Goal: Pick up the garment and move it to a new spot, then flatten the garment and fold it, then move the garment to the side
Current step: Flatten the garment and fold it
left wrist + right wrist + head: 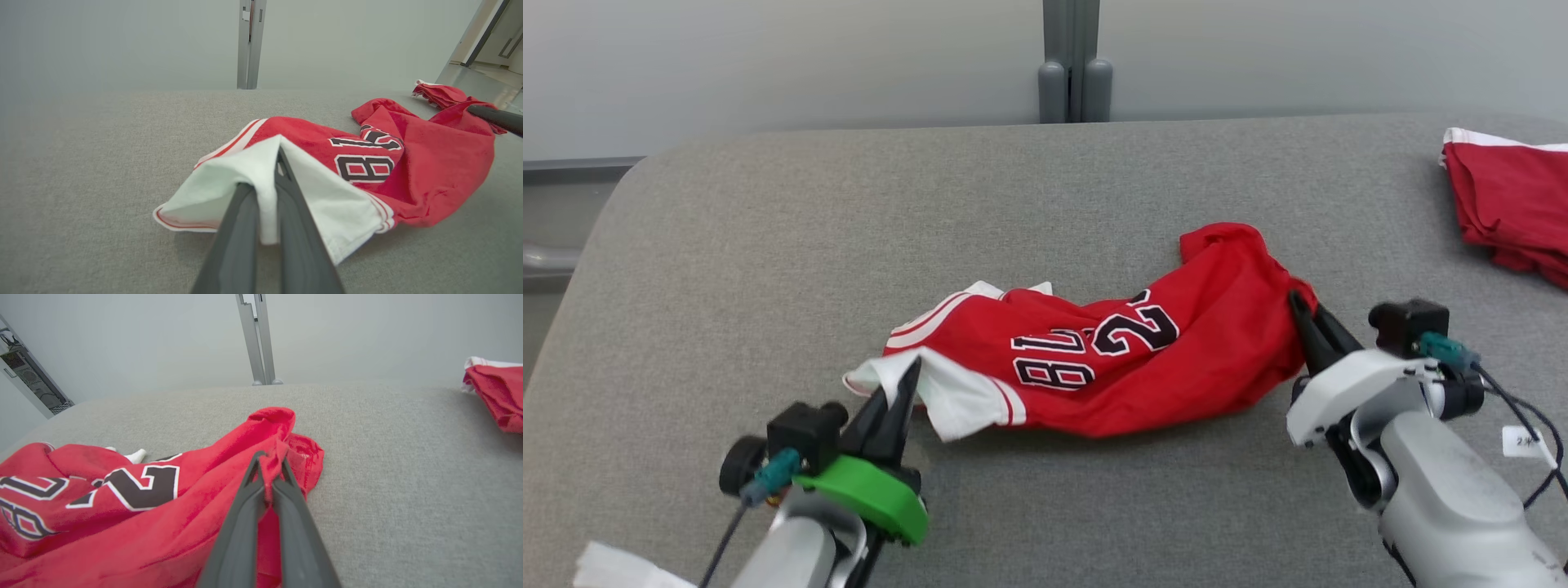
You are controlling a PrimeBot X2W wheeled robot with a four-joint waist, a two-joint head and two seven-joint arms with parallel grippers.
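Observation:
The garment (pixel 1143 359) is a red jersey with black and white numbers and a white sleeve, lying bunched across the middle of the grey table (pixel 768 245). My left gripper (pixel 911 371) is shut on the white sleeve at the jersey's left end; the left wrist view shows white cloth (pixel 261 179) pinched between the fingers (pixel 302 245). My right gripper (pixel 1297 304) is shut on the red fabric at the jersey's right edge, and in the right wrist view a red fold (pixel 271 465) runs between its fingertips. Part of the jersey (pixel 122 522) hangs slack between the two grips.
Another red garment with white trim (pixel 1515 196) lies folded at the table's far right edge, also visible as a red pile (pixel 496 392) in the right wrist view. A grey post (pixel 1074 65) stands behind the table. A white paper (pixel 613 567) sits at lower left.

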